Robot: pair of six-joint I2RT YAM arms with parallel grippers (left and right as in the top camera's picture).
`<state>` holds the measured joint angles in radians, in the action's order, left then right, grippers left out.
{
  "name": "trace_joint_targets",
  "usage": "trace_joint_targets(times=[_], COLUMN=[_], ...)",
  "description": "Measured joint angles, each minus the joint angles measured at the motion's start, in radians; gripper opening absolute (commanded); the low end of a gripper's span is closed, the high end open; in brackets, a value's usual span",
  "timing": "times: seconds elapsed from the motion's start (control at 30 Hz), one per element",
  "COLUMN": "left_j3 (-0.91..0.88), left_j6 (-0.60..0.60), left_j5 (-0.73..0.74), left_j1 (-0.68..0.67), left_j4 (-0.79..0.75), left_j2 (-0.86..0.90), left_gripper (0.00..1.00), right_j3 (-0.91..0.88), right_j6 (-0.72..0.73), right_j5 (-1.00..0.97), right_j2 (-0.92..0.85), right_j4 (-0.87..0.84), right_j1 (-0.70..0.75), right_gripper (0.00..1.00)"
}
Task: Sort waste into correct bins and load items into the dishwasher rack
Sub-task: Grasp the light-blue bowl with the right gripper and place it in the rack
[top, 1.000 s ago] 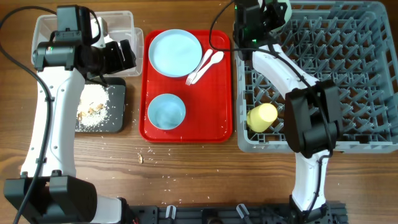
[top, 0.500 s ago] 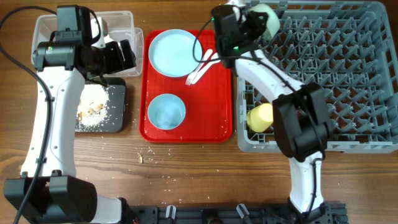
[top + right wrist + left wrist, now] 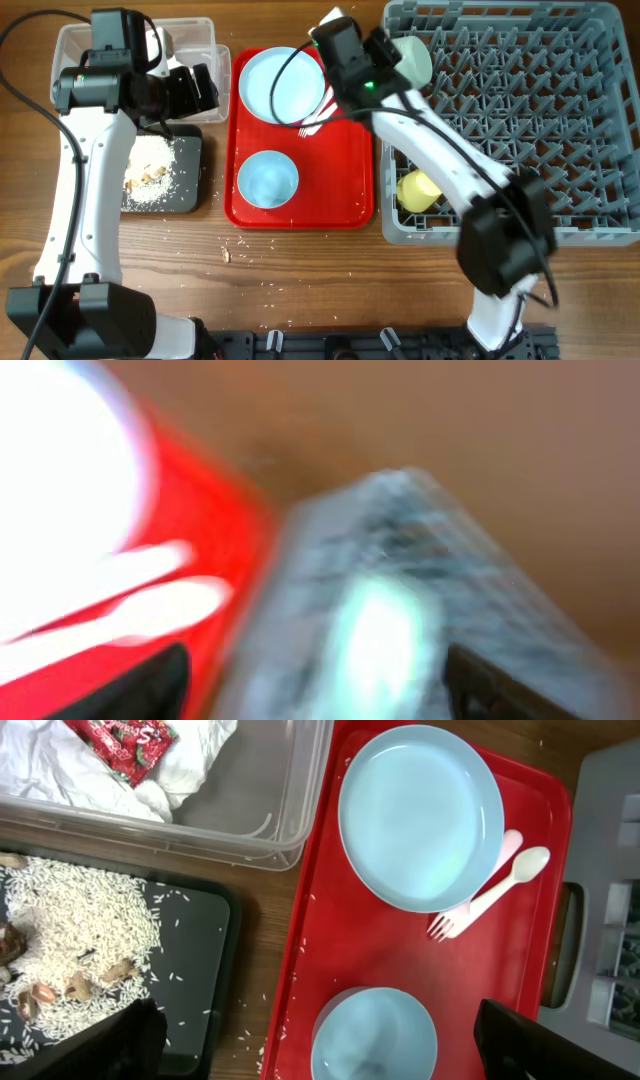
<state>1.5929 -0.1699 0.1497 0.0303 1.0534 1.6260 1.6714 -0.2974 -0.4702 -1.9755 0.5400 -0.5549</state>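
Currently tray (image 3: 330, 920) holds one plate (image 3: 420, 815), bowl (image 3: 375, 1035), fork (image 3: 500, 850), spoon (image 3: 528, 865); left hand (image 3: 320, 1015), right hand (image 3: 315, 660) spread empty.

1. Overhead looks straight down from far, taking in the whole table (image 3: 300, 265)
2. Left wrist looks down, nearer, sharing the red tray (image 3: 330, 920) with overhead
3. Right wrist, very near and blurred, faces the tray's edge and the dishwasher rack (image 3: 400, 590)

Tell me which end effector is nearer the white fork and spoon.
Right. The right end effector is just over the fork and spoon; the left end effector is off beyond the plate, over the clear tub's corner.
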Motion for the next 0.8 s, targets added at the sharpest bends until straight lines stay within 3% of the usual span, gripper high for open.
trace_joint_targets(times=[0.03,0.17,0.2,0.37,0.47,0.8], left_j3=[0.000,0.000,0.000,0.000,0.000,0.000], left_j6=[0.000,0.000,0.000,0.000,0.000,0.000], left_j5=[0.000,0.000,0.000,0.000,0.000,0.000], left_j1=[0.000,0.000,0.000,0.000,0.000,0.000], left_j4=[0.002,0.001,0.001,0.001,0.001,0.001], left_j2=[0.000,0.000,0.000,0.000,0.000,0.000], left_gripper=[1.00,1.00,1.00,1.00,1.00,1.00], right_j3=[0.001,-0.027,-0.049,-0.261,-0.351,-0.389], right_j6=[0.082,0.323,0.367,0.614,0.725,0.833], right_j5=[0.245,0.755,0.798,0.811,0.786,0.774], right_j2=[0.043,0.061,0.061,0.053,0.043,-0.021], right_j4=[0.069,0.111,0.106,0.038,-0.011,-0.073], right_j1=[-0.001,-0.013,-0.021,-0.085,-0.098,-0.101], right_gripper=[0.93,0.84,0.81,0.53,0.45,0.04])
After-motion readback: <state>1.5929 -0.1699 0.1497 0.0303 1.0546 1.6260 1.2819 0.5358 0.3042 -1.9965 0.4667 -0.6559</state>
